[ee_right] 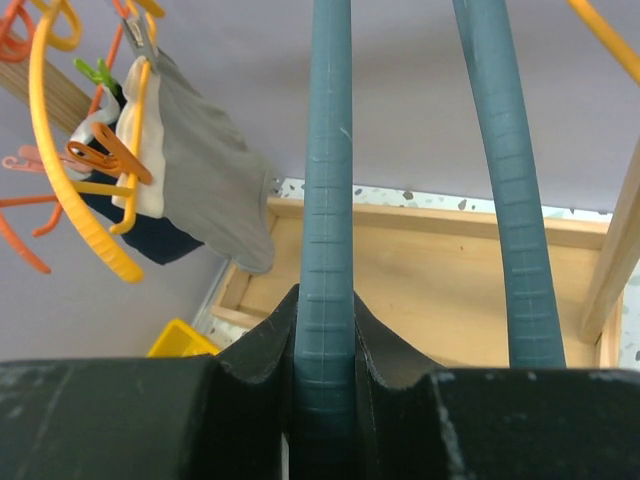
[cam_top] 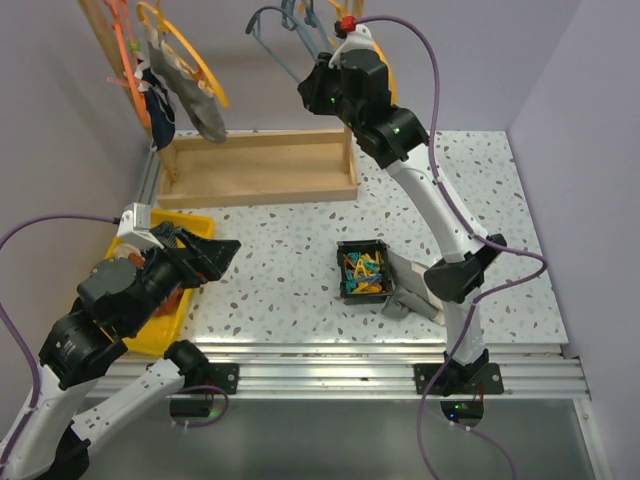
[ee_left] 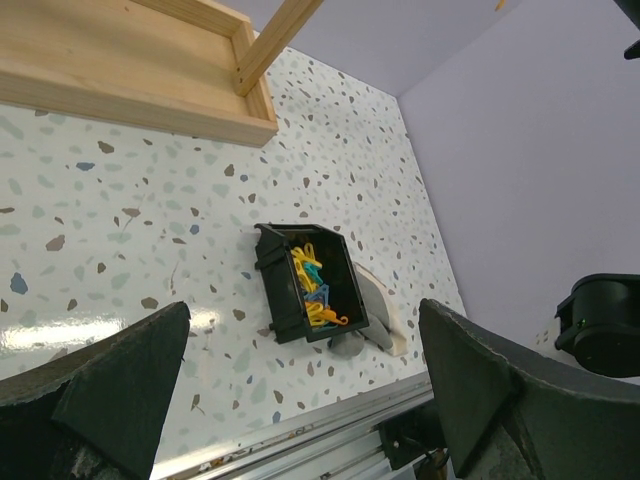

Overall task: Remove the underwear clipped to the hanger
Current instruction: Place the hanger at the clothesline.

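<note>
Several pieces of underwear (cam_top: 190, 95) hang clipped to the yellow hanger (cam_top: 195, 55) at rear left, over the wooden tray (cam_top: 255, 165). The right gripper (ee_right: 325, 320) is pinched on a blue-grey hanger (ee_right: 328, 150) bar, apparently to steady it. The left gripper (cam_top: 212, 256) is spread wide beside the yellow bin (cam_top: 150, 335), holding nothing and probably ready to reach.

Closed in on the left, back and right by plain pale-lilac walls (cam_top: 590, 80). Floored by a white tabletop speckled with grey, brown and blue flecks (cam_top: 290, 270), edged along the near side with ribbed silver aluminium rails (cam_top: 330, 365) and carrying a shallow light-wood frame (cam_top: 260, 190) by the back wall. Lit softly and evenly, with little shadow.
</note>
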You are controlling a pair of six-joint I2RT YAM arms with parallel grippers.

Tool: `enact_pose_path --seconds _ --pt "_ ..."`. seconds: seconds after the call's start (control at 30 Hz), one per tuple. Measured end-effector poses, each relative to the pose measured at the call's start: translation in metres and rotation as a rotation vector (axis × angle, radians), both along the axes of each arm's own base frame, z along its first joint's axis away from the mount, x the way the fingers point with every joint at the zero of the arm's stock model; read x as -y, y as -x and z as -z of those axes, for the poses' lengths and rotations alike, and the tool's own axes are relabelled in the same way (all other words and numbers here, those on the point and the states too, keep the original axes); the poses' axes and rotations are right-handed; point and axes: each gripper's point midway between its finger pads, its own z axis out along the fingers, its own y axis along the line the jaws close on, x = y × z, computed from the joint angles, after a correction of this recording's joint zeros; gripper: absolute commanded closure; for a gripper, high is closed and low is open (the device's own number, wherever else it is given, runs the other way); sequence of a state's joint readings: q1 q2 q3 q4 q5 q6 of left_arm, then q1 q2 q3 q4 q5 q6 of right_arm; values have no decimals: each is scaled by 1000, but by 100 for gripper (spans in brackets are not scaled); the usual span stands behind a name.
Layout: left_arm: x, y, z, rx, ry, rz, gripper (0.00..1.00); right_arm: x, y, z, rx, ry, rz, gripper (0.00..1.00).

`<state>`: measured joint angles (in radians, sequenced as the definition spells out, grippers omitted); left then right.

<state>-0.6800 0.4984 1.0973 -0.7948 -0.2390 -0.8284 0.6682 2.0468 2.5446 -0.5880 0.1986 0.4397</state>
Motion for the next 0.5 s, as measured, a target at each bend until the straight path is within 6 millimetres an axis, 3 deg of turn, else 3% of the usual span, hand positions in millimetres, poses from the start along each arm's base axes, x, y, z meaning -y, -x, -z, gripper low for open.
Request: enact_pose_path --seconds 0.1,0.13,0.17,0.2,0.3,0.33,0.43,0.5 --pt "1 -1 1 -3 -2 0 0 0 0 6 -14 17 1 100" --pt "1 -1 1 -4 -3 0 0 1 1 5 -14 18 0 95" --pt "1 -1 1 -6 -4 0 0 2 2 3 -11 16 0 82" --pt "2 -2 2 -7 -5 0 0 3 3 0 -8 14 -1 62" --pt "2 -3 2 -10 -8 1 0 5 7 -4 -2 13 -6 38" --pt "2 -3 2 -10 -8 0 0 6 11 -4 -8 18 -13 19" --pt "3 -4 3 -13 -12 1 0 17 32 4 -43 53 -43 2" --pt "4 -5 3 -15 -14 1 0 29 54 10 -72 88 -74 2"
